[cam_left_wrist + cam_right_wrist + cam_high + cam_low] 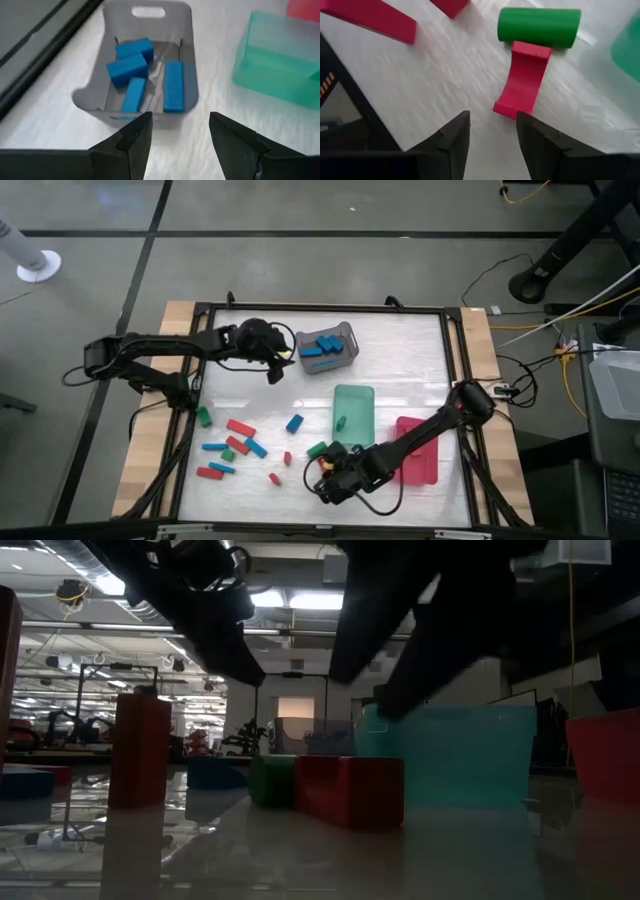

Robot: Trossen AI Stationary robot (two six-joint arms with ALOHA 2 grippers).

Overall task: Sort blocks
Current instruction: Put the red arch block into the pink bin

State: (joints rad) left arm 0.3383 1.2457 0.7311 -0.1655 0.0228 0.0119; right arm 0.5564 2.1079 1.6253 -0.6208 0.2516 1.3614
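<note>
Right wrist view: the right gripper [490, 135] hangs half-open and empty just short of a curved red block [522, 80] at twelve o'clock, with a green cylinder [539, 26] touching its far end. Advance squarely, straddle the red piece alone, and keep off the green. Open table lies toward ten o'clock. The left gripper [177, 137], half-open and empty, waits before the grey basket [187, 95] of blue blocks [127, 70].

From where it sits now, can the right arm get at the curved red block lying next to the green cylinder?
Probably yes. The right end effector is open and empty, and the curved red block lies just ahead of it on bare table. Only the green cylinder touches the block's far end, so the near end looks free.
</note>
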